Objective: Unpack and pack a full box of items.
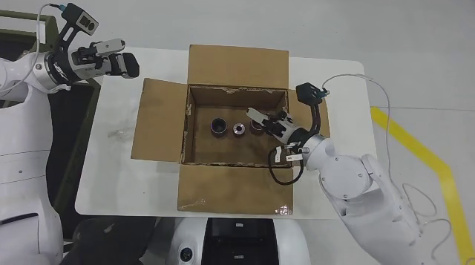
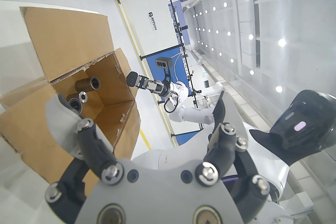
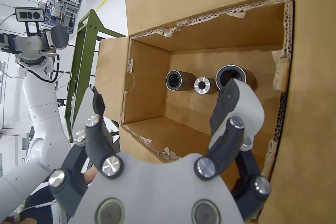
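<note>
Box [image 1: 236, 63] sits open on the tabletop [image 1: 111, 161], all four flaps folded outward.

Nearest: the right claw [image 3: 162, 89] is above the box opening, on the right arm's side. Its fingers [image 3: 237, 96] are spread wide and hold nothing. One fingertip overlaps the rim of the large cylinder [image 3: 227, 76]. It does not touch it.

Next: three items stand in a row across the middle of the box floor. The large cylinder is closest to the right claw. The silver-capped cylinder [image 3: 202, 85] is just beside it. The dark cylinder [image 3: 173, 81] comes last, toward the opposite wall of the box. All three turn a round end up to the box opening, so I judge them standing on end, long axes vertical.

Farthest: the left claw [image 1: 126, 56] hangs outside the box, off its far corner past the side flap and above the tabletop. Its fingers are apart and it is empty.

Judgement: the large cylinder lies just ahead of and below the right claw, and the right arm is by far the nearer. With the axis vertical, the grip should close across the diameter from above. The tight spot is the narrow gap to the silver-capped cylinder, where one finger must pass. Whether the row is the last of the unpacking or the start of the packing cannot be told.
</note>
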Motion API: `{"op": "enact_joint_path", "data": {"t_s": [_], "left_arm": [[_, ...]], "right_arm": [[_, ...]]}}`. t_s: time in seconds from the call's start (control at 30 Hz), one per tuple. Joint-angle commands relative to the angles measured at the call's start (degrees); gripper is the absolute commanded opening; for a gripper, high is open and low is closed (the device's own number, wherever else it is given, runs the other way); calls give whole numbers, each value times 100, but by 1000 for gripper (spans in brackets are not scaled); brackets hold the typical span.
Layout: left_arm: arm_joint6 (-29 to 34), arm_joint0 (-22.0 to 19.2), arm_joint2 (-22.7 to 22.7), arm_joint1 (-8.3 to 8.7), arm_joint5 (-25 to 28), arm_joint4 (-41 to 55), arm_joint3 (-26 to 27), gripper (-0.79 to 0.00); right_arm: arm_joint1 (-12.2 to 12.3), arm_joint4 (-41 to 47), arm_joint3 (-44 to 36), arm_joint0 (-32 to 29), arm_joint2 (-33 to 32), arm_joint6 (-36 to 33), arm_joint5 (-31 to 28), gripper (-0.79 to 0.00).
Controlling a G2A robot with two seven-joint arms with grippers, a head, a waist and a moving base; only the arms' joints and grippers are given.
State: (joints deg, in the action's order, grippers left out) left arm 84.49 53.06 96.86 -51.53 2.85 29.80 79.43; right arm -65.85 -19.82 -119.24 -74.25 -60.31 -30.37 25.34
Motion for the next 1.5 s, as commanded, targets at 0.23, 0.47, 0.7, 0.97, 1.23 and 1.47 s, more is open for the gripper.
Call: {"op": "enact_joint_path", "data": {"t_s": [0.23, 0.47, 0.7, 0.97, 1.23, 1.47], "left_arm": [[0, 0, 0, 0, 0, 0, 0, 0], [0, 0, 0, 0, 0, 0, 0, 0], [0, 0, 0, 0, 0, 0, 0, 0], [0, 0, 0, 0, 0, 0, 0, 0], [0, 0, 0, 0, 0, 0, 0, 0], [0, 0, 0, 0, 0, 0, 0, 0]], "right_arm": [[0, 9, -2, -6, -6, 7, -3, 0], [1, -435, 92, 20, 144, 5, 47, 0], [-89, -1824, 333, 824, 1030, -852, 416, 0], [-323, -2630, 897, 1712, 1829, -1623, 806, 0], [-507, -2737, 1445, 2135, 2030, -2105, 1173, 0], [-600, -2785, 1880, 2346, 2083, -2690, 1335, 0]]}}
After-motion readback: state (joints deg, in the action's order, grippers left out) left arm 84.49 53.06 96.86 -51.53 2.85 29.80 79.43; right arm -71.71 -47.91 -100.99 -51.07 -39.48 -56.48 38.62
